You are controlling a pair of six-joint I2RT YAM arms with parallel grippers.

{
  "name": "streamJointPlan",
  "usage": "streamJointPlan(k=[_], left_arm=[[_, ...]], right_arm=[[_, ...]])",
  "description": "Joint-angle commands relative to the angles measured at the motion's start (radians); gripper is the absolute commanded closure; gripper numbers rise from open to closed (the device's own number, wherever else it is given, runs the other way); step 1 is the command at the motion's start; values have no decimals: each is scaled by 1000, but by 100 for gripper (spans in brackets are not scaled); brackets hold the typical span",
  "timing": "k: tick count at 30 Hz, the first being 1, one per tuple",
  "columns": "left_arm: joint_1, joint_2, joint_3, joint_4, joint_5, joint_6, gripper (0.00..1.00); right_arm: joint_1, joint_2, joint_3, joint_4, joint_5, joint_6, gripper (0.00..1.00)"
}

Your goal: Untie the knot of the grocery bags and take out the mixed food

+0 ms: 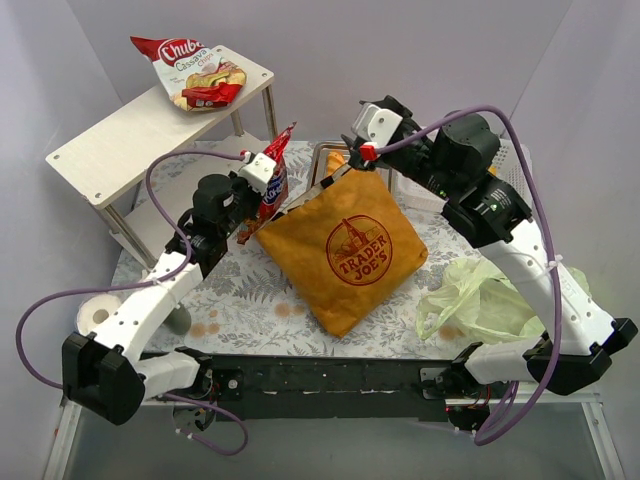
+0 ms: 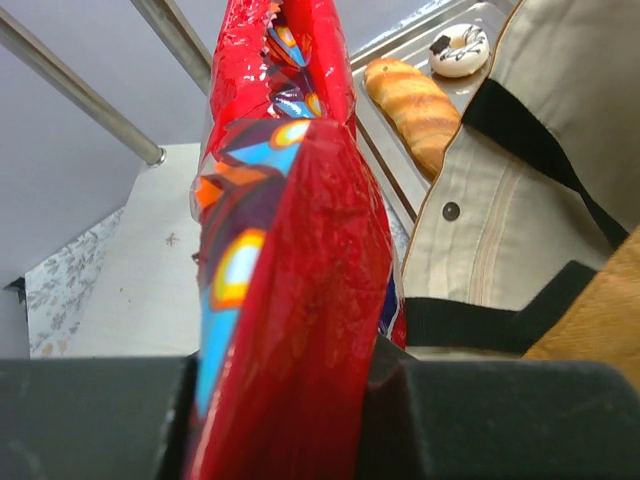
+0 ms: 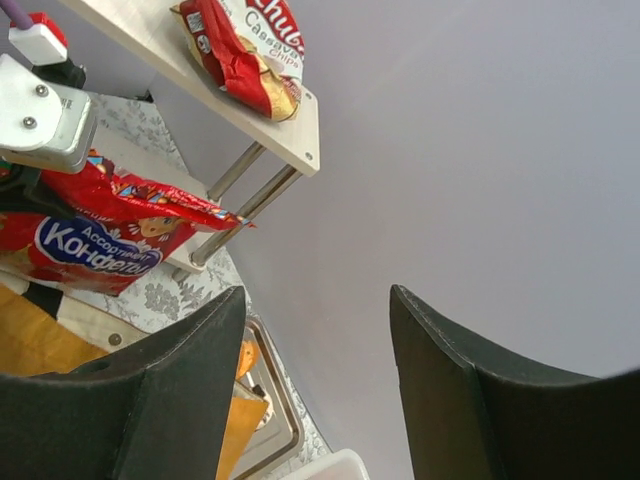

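The mustard-orange Trader Joe's tote (image 1: 350, 250) lies at the table's middle, its black handles and pale lining showing in the left wrist view (image 2: 520, 200). My left gripper (image 1: 262, 198) is shut on a shiny red snack packet (image 1: 279, 160) and holds it upright at the tote's left mouth; the packet fills the left wrist view (image 2: 290, 300) between my jaws (image 2: 290, 410). My right gripper (image 1: 345, 165) hovers over the tote's far edge, open and empty (image 3: 315, 292), pointing at the wall. The pale green bag (image 1: 480, 300) lies crumpled at the right. A baguette (image 2: 415, 105) and a donut (image 2: 460, 50) lie on a metal tray.
A wooden shelf (image 1: 120, 135) at the back left bears a red-white chips packet (image 1: 195, 70). The metal tray (image 1: 320, 150) sits behind the tote. A white basket (image 1: 510, 165) stands at the back right. A paper roll (image 1: 100, 315) is at the near left.
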Motion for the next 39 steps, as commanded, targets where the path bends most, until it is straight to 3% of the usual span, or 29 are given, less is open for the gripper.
streamJointPlan(k=[1, 6, 11, 15, 22, 27, 30, 34, 35, 36, 37, 39], left_arm=[[15, -20, -16, 325, 11, 58, 100], [45, 53, -80, 490, -5, 119, 100], [148, 171, -79, 657, -11, 72, 100], [223, 257, -45, 698, 109, 7, 100], [257, 362, -66, 841, 206, 44, 100], [260, 498, -51, 881, 46, 197, 100], [266, 607, -62, 1029, -112, 347, 100], [297, 669, 6, 1016, -206, 337, 98], [303, 679, 16, 1008, -215, 344, 86], [306, 687, 24, 1007, -217, 357, 62], [306, 698, 26, 1019, -215, 369, 45], [309, 701, 29, 1027, -214, 383, 29]], right_arm=[[1, -17, -23, -5, -2, 13, 34], [1, -42, -58, -29, 5, 1, 34], [-1, -57, -77, -66, 12, 1, 34], [-1, -66, -84, -89, 18, -7, 34], [1, -71, -109, -95, 27, -5, 34], [-1, -73, -127, -94, 33, -8, 34], [1, -76, -139, -98, 28, -2, 34], [-1, -85, -164, -100, 19, 9, 34], [-1, -86, -169, -101, 18, 12, 34], [1, -91, -175, -103, 16, 10, 34], [1, -93, -178, -104, 18, 10, 34], [-1, -94, -184, -103, 22, 10, 34]])
